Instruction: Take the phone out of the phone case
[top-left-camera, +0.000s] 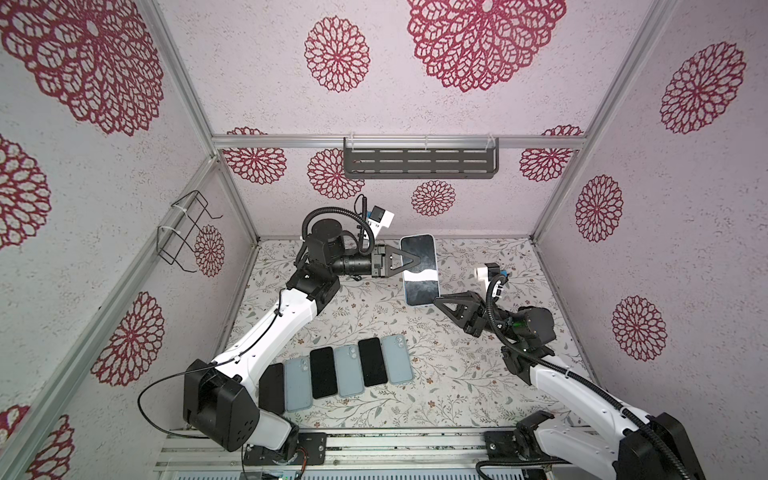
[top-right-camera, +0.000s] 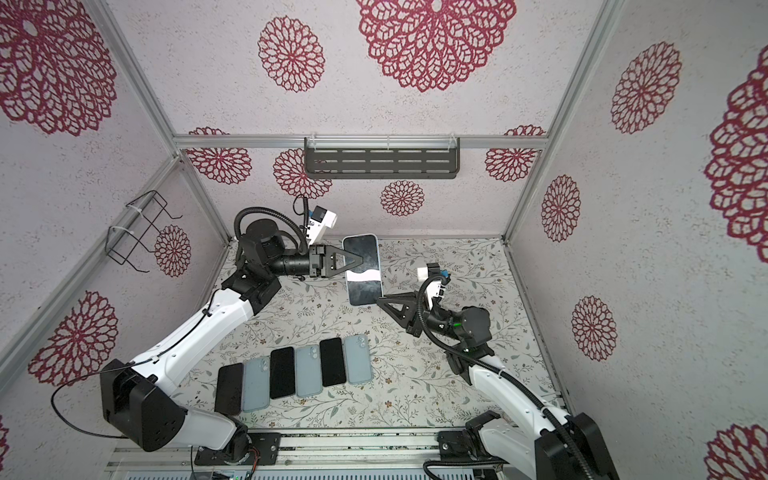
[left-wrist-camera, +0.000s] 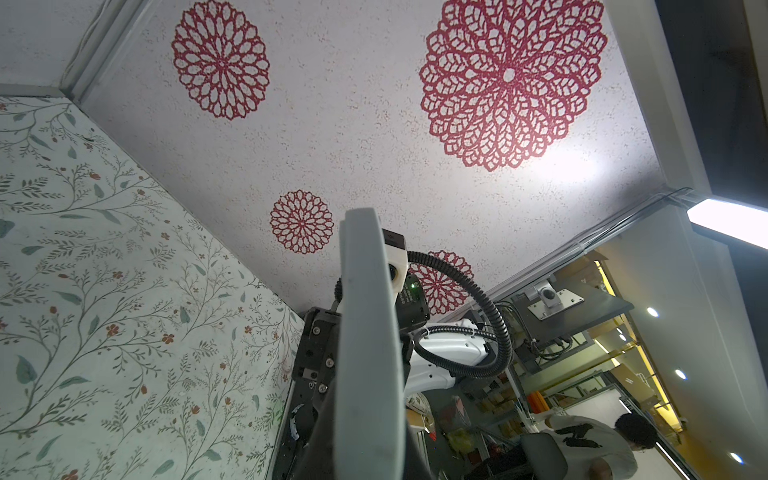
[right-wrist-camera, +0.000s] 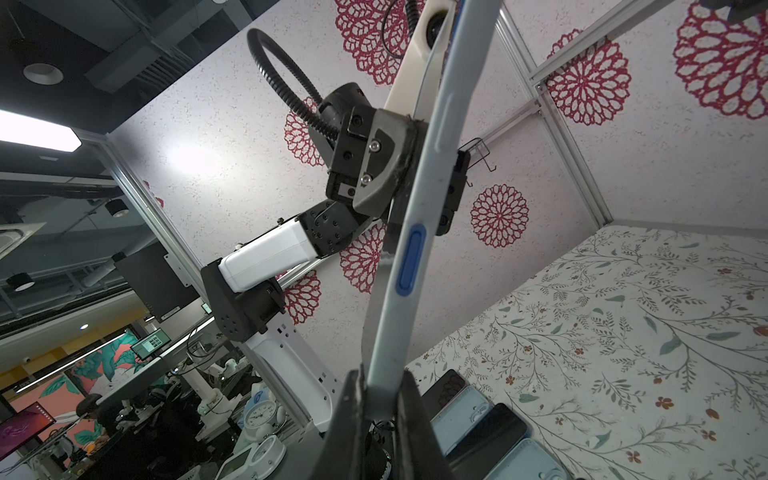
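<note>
Two grippers share one load. The phone (top-left-camera: 423, 284), set in its pale blue phone case (right-wrist-camera: 409, 257), is held in the air between them, screen up and clear of the table (top-left-camera: 457, 374).

Your left gripper (top-left-camera: 417, 262) is closed narrow on the long edge nearest it, toward the end far from the right gripper. One finger lies across the glass and the other goes under the back. Your right gripper (top-left-camera: 437, 298) is pinched tight on the corner of the short end that faces it. The phone reaches away from its tips toward the left gripper.

In the right wrist view, that gripper's two fingers (right-wrist-camera: 353, 415) flank the case's side edge. The edge runs on to the left gripper (right-wrist-camera: 424, 176), whose pads press both faces. In the left wrist view the case's edge (left-wrist-camera: 365, 332) fills the middle, with the right arm behind it.

You cannot tell from these views whether the phone has started to part from the case.

Below both grippers, nearer the arm bases and well apart from either, three black phones (top-left-camera: 323, 372) and three empty pale blue cases (top-left-camera: 349, 370) lie alternating in a row on the table.
</note>
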